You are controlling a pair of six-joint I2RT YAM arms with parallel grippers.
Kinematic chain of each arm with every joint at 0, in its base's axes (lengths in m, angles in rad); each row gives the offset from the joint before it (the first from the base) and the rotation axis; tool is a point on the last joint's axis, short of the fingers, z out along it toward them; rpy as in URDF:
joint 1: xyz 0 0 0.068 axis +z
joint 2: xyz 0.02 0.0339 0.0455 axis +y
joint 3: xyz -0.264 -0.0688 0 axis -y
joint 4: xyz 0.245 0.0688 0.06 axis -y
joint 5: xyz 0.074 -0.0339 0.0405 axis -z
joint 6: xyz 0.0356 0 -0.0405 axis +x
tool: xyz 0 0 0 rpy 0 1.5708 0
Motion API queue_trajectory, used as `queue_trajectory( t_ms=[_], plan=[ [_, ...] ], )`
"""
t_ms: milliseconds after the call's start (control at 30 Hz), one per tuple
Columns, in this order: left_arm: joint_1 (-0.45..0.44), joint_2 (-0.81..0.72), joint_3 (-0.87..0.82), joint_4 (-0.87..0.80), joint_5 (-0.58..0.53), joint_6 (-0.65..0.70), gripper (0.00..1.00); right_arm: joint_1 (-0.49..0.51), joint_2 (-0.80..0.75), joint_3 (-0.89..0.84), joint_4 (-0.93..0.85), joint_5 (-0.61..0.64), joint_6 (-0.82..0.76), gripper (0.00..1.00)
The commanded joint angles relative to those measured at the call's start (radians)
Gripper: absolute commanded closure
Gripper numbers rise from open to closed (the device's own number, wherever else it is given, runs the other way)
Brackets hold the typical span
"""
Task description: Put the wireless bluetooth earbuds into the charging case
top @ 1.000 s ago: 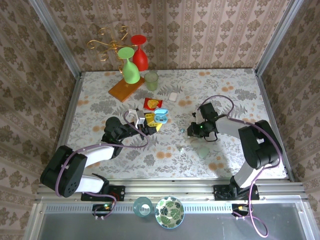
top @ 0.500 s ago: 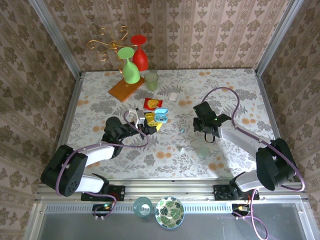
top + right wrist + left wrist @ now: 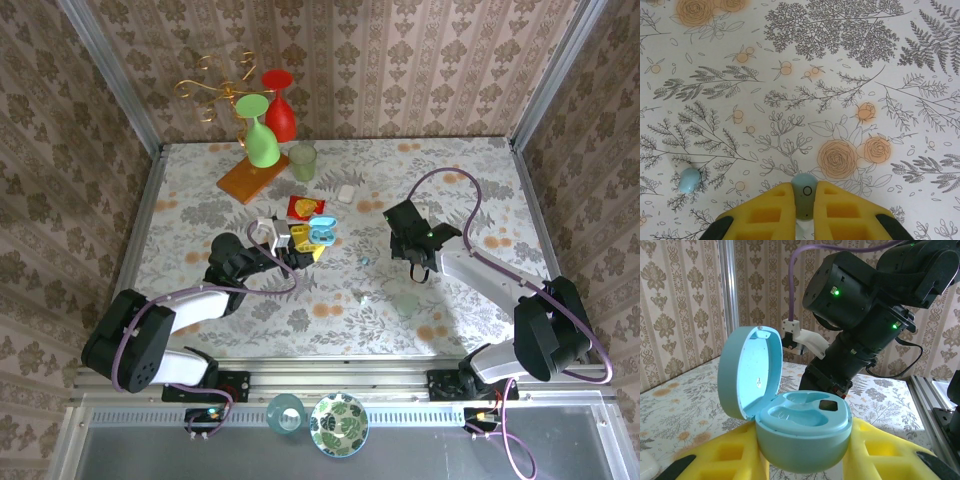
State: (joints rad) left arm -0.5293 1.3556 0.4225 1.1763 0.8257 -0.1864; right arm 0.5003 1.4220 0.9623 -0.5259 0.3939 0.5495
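In right tool (image 3: 804, 201) we pinch one earbud (image 3: 804, 190); left tool (image 3: 805, 462) clamps open charging case (image 3: 807, 437). Risk: shallow pinch, earbud twists, misses socket (image 3: 786, 415).

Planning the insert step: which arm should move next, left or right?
Right. The right fingers pinch one earbud and can carry it over. The left fingers clamp the open charging case, sockets facing up. A second earbud lies on the table.

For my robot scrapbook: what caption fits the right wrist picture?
Right pincer pinches one earbud; the other earbud lies on the flowery table.
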Motion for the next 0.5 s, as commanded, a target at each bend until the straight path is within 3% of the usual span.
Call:
queue_trajectory(
  t_ms=[0, 200, 467],
  plan=[
    [-0.005, 0.013, 0.031, 0.045, 0.022, 0.008, 0.74, 0.005, 0.009, 0.042, -0.046, 0.043, 0.032, 0.89],
    [-0.005, 0.025, 0.038, 0.050, 0.025, 0.007, 0.74, 0.005, -0.022, 0.049, -0.024, -0.042, -0.019, 0.90],
    [-0.005, 0.042, 0.050, 0.058, 0.038, -0.006, 0.74, 0.006, -0.227, -0.027, 0.203, -0.433, -0.264, 0.90]
  ],
)
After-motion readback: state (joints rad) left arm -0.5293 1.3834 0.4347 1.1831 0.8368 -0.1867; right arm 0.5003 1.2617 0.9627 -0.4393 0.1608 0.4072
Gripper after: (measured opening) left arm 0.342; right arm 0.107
